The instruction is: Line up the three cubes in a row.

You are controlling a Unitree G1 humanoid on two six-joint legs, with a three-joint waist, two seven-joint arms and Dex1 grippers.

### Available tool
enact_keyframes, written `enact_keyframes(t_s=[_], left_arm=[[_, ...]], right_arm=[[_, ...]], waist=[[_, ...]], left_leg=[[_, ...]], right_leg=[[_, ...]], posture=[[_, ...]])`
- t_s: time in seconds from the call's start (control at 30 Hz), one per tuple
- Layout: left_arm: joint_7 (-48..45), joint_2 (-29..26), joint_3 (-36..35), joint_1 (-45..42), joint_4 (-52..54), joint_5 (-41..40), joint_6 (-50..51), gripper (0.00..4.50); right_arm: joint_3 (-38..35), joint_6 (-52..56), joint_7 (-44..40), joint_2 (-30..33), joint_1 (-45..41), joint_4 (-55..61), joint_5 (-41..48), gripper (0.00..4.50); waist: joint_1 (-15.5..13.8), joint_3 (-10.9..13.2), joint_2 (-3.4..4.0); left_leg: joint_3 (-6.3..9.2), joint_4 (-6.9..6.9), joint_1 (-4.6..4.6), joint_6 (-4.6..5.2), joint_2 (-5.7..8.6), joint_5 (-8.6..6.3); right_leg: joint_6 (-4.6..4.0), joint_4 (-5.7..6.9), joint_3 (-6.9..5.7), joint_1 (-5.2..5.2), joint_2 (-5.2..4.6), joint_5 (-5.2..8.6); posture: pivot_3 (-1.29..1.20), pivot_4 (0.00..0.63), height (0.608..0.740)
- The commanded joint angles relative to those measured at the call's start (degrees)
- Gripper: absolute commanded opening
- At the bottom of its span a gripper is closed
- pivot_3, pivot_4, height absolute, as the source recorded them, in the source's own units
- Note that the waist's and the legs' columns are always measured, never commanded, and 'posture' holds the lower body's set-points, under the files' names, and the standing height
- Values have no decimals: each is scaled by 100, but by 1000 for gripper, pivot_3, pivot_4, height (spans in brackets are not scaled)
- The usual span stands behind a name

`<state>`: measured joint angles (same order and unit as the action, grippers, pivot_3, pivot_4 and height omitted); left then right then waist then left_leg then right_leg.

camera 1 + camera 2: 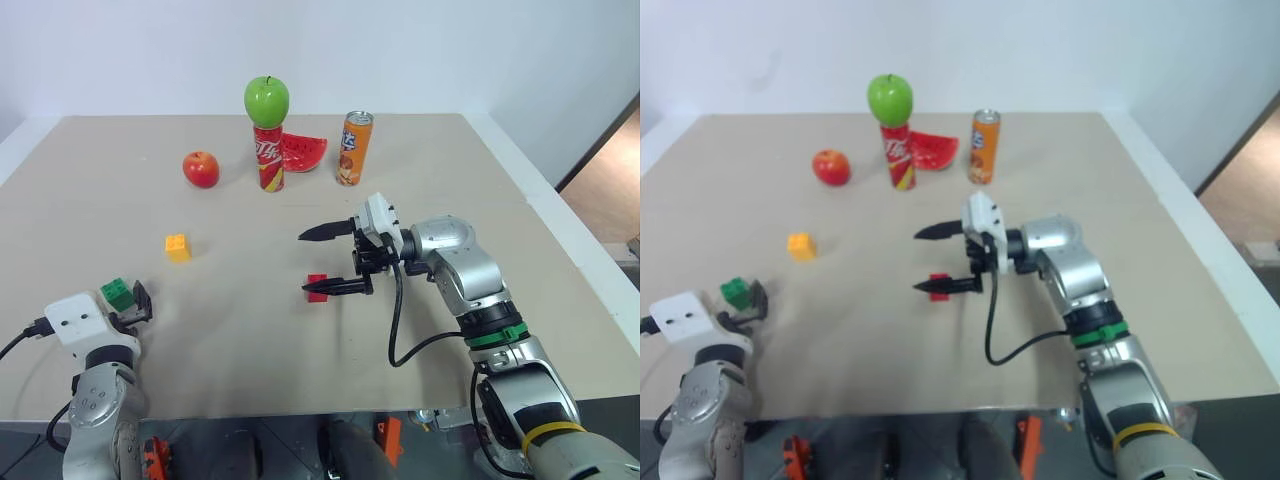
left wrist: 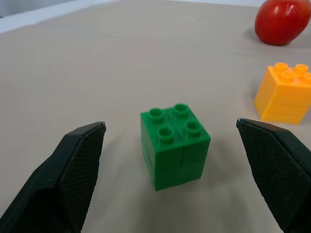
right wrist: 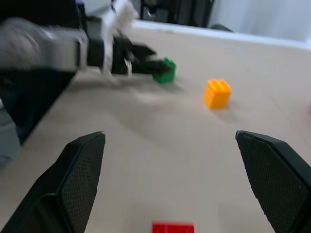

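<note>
I have the left pincer (image 2: 170, 160) spread wide near the left front of the counter (image 1: 300, 350), and the green cube (image 2: 174, 144) sits on the surface in the gap between its two fingers, studs up, touching neither pad. From my head camera that same cube shows just at the tips of that pincer. The yellow-orange cube (image 1: 178, 247) rests on the counter a little farther back and slightly to the right of the green one, apart from it. My right pincer (image 1: 312, 262) is also wide, turned to point left across the middle of the counter, and it holds nothing. The red cube (image 1: 318, 287) lies on the surface under it, close by its lower finger; I cannot tell whether they touch. The three cubes are spread out and form no row. Along the back of the counter I see a red apple (image 1: 201, 169), a red can (image 1: 268, 157) with a green apple (image 1: 267, 100) on top, a watermelon slice (image 1: 303, 153) and an orange can (image 1: 354, 148).
</note>
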<state>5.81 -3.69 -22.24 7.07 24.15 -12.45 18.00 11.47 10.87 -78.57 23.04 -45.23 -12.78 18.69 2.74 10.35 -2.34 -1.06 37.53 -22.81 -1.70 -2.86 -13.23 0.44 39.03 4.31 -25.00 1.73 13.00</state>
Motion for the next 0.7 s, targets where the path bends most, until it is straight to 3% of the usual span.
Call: enact_keyframes(t_s=[0.03, 0.23, 0.4, 0.53, 0.7], left_arm=[[-7, -108, -23, -123, -61, 48, -99, 4500], [-71, -202, -6, -218, -311, 90, -143, 4500], [-70, -231, -64, -360, -609, 66, -238, 4500], [-157, -277, -63, -406, -767, 74, -383, 3492], [-170, -297, -67, -438, -869, 90, -470, 1696]], right_arm=[[-40, -85, -35, -9, -116, 164, 58, 4476], [-145, 985, 334, -86, -222, 269, 349, 4476], [-81, 914, 372, -66, -217, 303, 262, 4476], [-43, 759, 382, -80, -167, 319, 203, 4500], [13, 587, 390, -95, -73, 329, 119, 4500]], waist=[[-1, 0, 0], [3, 0, 0], [-1, 0, 0], [0, 0, 0], [0, 0, 0]], left_leg=[[0, 0, 0, 0, 0, 0], [-1, -1, -3, 0, -1, 0], [1, 0, -5, 0, 0, 0], [0, -1, -6, 0, 0, 0], [2, -2, -7, 0, 0, 0]], right_leg=[[0, 0, 0, 0, 0, 0], [0, -2, 2, -3, 0, 0], [-1, -2, -1, -3, -1, 0], [0, -3, 0, -4, -1, 0], [-1, -3, -2, -4, -1, 1]], posture=[[0, 150, 740], [0, 150, 740], [0, 150, 740], [0, 150, 740], [0, 150, 740]])
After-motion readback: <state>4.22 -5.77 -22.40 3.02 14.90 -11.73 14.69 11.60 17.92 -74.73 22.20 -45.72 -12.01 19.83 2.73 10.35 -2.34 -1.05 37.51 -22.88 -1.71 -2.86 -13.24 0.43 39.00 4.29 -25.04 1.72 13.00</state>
